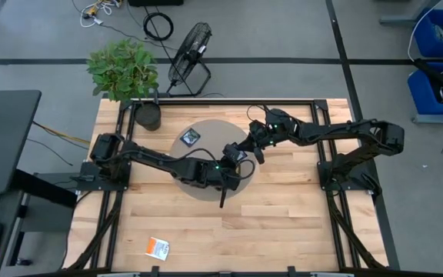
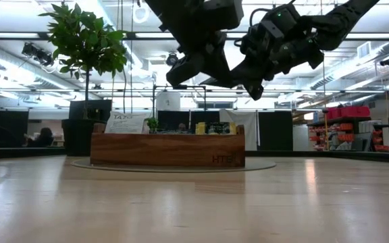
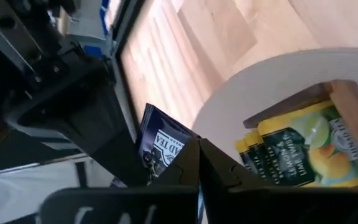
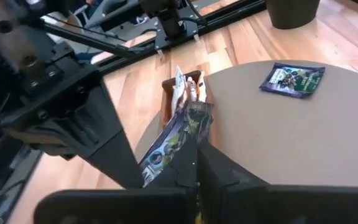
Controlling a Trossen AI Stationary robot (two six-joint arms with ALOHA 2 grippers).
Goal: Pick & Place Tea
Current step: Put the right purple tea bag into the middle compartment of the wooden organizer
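A dark navy tea sachet (image 4: 178, 138) hangs in the air above the round grey mat (image 1: 206, 131), between my two grippers. My left gripper (image 3: 197, 148) comes in from the table's left and is shut on it. My right gripper (image 4: 197, 149) comes from the right and is shut on the same sachet. Below them stands the long wooden tray (image 2: 167, 150) on the mat, with yellow-green sachets (image 3: 303, 149) upright in one compartment. Another dark sachet (image 1: 189, 137) lies flat on the mat's far left part. An orange-and-white sachet (image 1: 158, 247) lies near the table's front edge. My left gripper pinches the navy sachet between its two fingers at one edge (image 3: 174, 154). The sachet stands up past the fingertips, clear of the mat and tray. My right arm's finger (image 3: 98, 137) covers its other side. My right gripper pinches the same sachet between its two fingers at one corner (image 4: 190, 134). The sachet slants away from the fingertips, lifted clear over the tray's end. My left arm's finger (image 4: 98, 137) hides its far lower part.
A potted plant (image 1: 148, 115) stands at the table's far left corner, and a floor fan (image 1: 189, 54) beyond the far edge. Bare wood stretches across the near half of the table (image 1: 283, 223).
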